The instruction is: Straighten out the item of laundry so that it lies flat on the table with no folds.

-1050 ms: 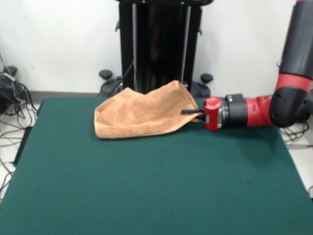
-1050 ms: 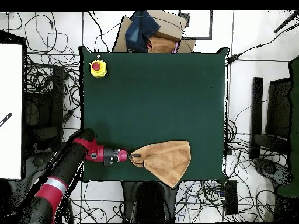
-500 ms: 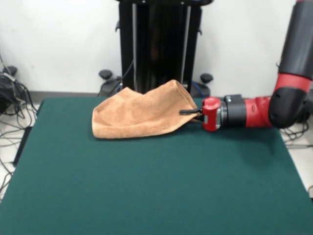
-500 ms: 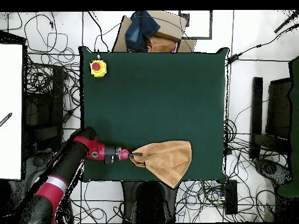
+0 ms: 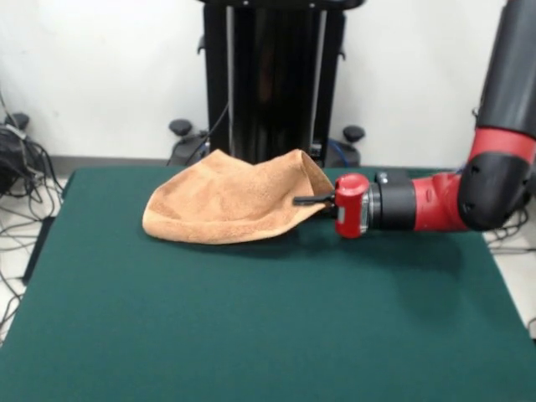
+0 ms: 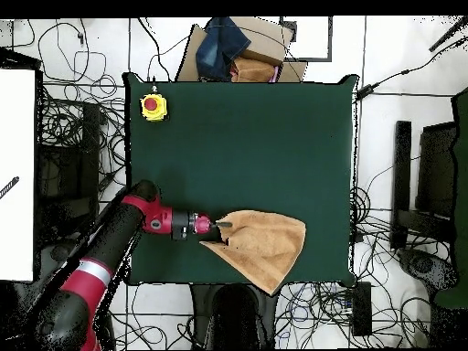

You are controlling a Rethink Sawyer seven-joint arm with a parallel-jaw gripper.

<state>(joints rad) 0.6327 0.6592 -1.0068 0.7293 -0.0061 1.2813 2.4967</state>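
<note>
jaws pinching folded towel

- You see a peach-orange towel, plain terry, at about five o'clock on the overhead table.
- Your table top is dark matte green.
- The arm is red and black; its gripper tips are black.
- A yellow box with a red button sits at eleven o'clock.

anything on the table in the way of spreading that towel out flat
Nothing visible does. The gripper already pinches the towel at one corner, and the green table beyond it is bare except a yellow button box at a far corner.
</note>
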